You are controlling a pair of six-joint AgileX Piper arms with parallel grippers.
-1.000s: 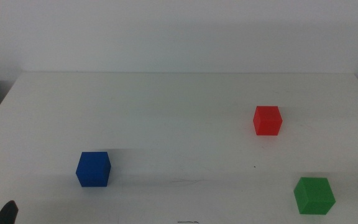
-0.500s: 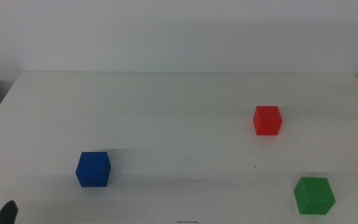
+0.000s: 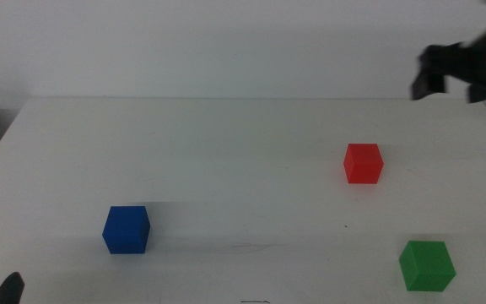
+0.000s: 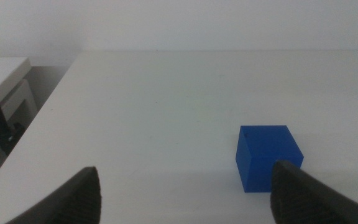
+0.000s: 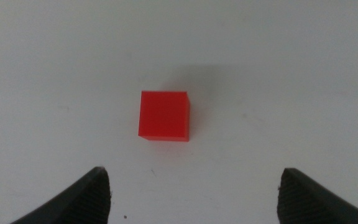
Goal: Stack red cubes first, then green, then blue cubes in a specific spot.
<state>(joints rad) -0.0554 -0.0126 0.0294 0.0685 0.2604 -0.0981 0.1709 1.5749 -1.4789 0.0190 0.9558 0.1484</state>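
The biggest thing here is the wide, flat white table [image 3: 226, 152]. It takes up almost all of the middle view, and a plain pale wall [image 3: 226, 42] stands behind it.

My right gripper [image 5: 194, 199] hangs high in the air over the far right part of the table. In the middle view it is a dark, blurry shape by the top right corner. Its two dark jaws are spread wide apart and hold nothing. Through its wrist camera I look straight down at the small matte bright-red cube [image 3: 363, 163]. The cube sits flat on the table on the right side, and my jaws are well above it and not touching it.

My left gripper [image 4: 194, 199] waits low at the near left edge of the table. Its jaws are wide apart too, with nothing between them. The small matte deep-blue cube [image 3: 126, 229] sits on the table near it, on the left side.

The small matte green cube [image 3: 426, 264] rests by itself at the near right, well apart from the red cube and far from the blue one.
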